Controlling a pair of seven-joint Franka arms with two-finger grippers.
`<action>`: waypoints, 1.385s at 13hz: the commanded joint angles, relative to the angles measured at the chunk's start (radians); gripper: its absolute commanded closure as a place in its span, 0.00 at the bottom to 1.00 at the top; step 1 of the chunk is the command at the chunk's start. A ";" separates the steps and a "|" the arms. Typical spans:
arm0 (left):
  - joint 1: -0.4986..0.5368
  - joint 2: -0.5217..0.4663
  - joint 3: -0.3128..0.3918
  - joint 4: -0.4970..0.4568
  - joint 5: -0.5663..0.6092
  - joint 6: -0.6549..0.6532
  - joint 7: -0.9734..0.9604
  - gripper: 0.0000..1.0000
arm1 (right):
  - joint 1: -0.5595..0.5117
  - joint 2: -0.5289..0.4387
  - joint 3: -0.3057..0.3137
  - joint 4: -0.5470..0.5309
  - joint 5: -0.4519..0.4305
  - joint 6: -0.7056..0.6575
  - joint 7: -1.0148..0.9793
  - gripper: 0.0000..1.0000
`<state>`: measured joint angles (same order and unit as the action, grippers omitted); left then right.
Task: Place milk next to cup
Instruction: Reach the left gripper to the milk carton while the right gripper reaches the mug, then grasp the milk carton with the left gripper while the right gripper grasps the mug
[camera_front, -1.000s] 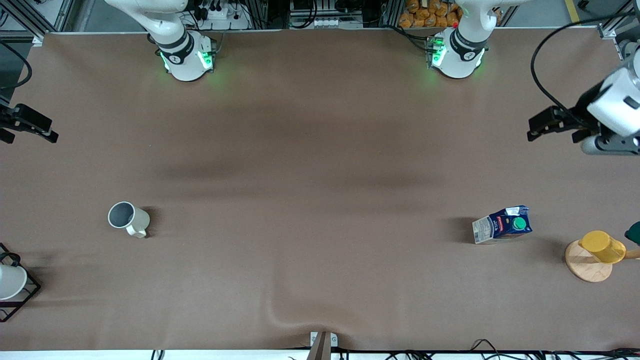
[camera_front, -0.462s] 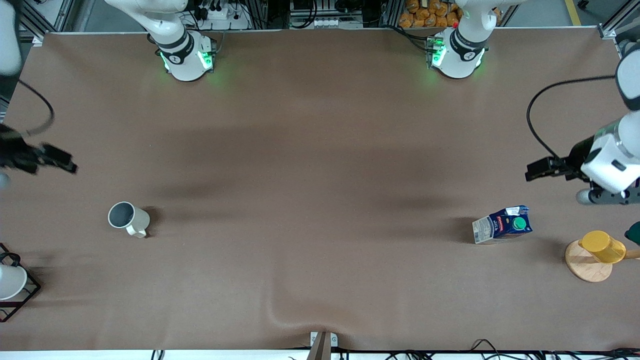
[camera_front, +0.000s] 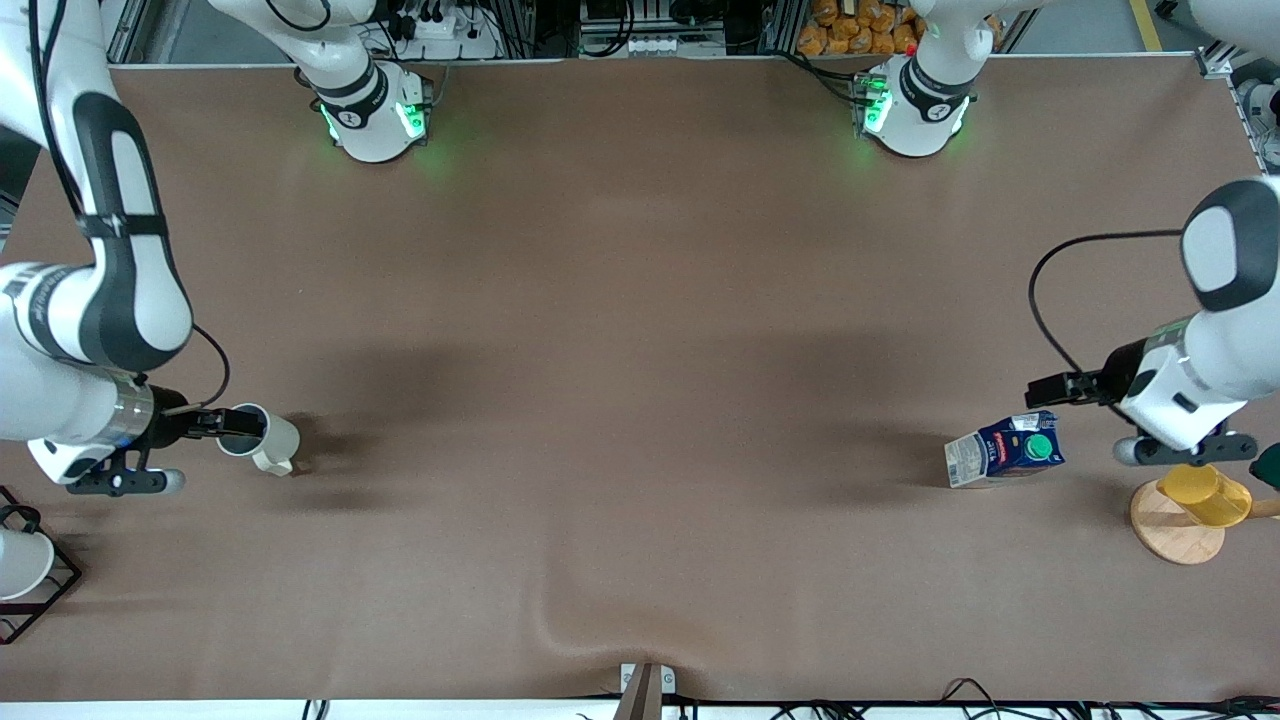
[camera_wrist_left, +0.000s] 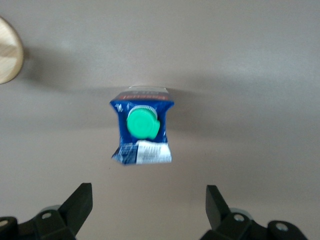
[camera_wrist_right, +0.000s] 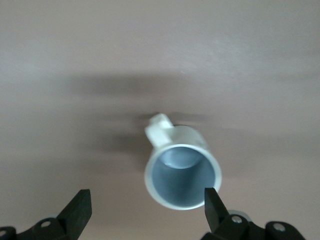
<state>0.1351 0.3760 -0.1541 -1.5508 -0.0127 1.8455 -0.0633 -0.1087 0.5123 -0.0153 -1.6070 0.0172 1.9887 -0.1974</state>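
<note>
The milk (camera_front: 1004, 452) stands upright on the brown table (camera_front: 640, 330), toward the left arm's end and in the half nearer the front camera's edge. Its long axis runs straight up from the worktop: the gabled top with the green cap (camera_front: 1038, 447) faces up, and the white-grey base rests on the table.

The left gripper (camera_front: 1046, 388) hangs well above the carton and off to one side, its fingers (camera_wrist_left: 77, 205) spread wide apart and holding nothing.

The cup (camera_front: 257, 437) sits toward the right arm's end of the table, well apart from the milk, its grey mouth facing up. The right gripper (camera_front: 218, 421) is still above the cup, fingers (camera_wrist_right: 79, 210) apart, empty.

A yellow cup (camera_front: 1205, 492) on a wooden disc stand (camera_front: 1170, 530) stands near the carton, closer to the table's end.
</note>
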 joint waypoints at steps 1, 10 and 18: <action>-0.009 0.049 -0.002 0.011 0.045 0.053 -0.053 0.00 | -0.006 0.032 0.006 0.030 -0.088 -0.025 -0.048 0.00; -0.002 0.164 -0.007 0.009 0.125 0.161 -0.136 0.00 | -0.034 0.124 0.008 0.072 -0.082 -0.010 -0.371 0.00; -0.014 0.188 -0.007 0.008 0.143 0.181 -0.142 0.19 | -0.060 0.181 0.009 0.067 -0.014 0.125 -0.491 0.32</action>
<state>0.1246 0.5603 -0.1564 -1.5505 0.0977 2.0195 -0.1815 -0.1671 0.6565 -0.0180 -1.5626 -0.0173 2.0800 -0.6722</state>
